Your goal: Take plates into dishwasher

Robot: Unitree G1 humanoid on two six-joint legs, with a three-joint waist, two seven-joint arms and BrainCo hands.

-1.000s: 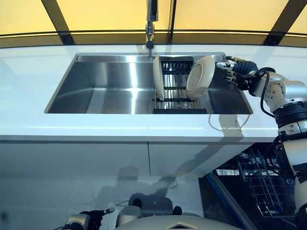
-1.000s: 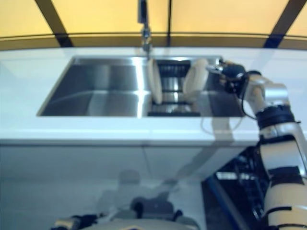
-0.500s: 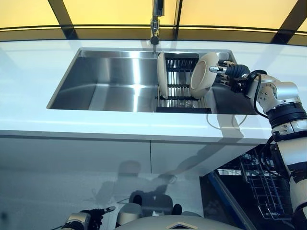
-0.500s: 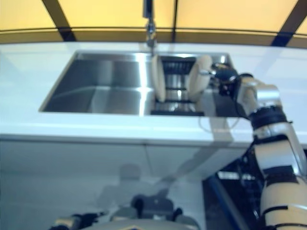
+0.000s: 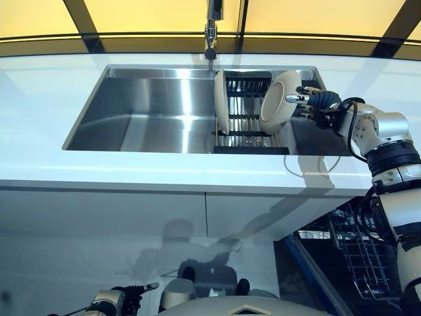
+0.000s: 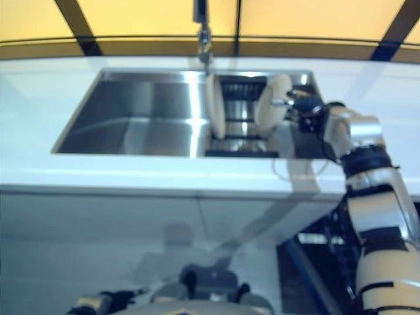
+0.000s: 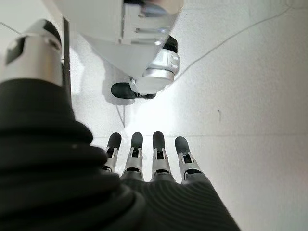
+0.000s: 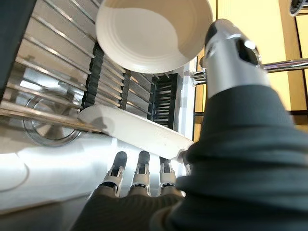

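Two white plates stand on edge in a black rack [image 5: 247, 125] in the right part of the steel sink [image 5: 151, 118]: a left plate [image 5: 221, 112] and a right plate [image 5: 277, 102]. My right hand [image 5: 319, 105] is at the right plate's right rim, thumb over its face and fingers behind it. In the right wrist view the near plate's rim [image 8: 139, 132] lies between my thumb and straight fingers [image 8: 139, 175], and the far plate [image 8: 149, 33] shows beyond. My left hand [image 7: 144, 163] hangs low with straight fingers and holds nothing.
A faucet [image 5: 212, 26] stands behind the sink's middle. White counter [image 5: 39, 131] surrounds the sink. An open dishwasher with a wire rack [image 5: 358, 250] is below the counter at the lower right.
My right hand has moved down a little at the right plate's edge. The camera has shifted a little.
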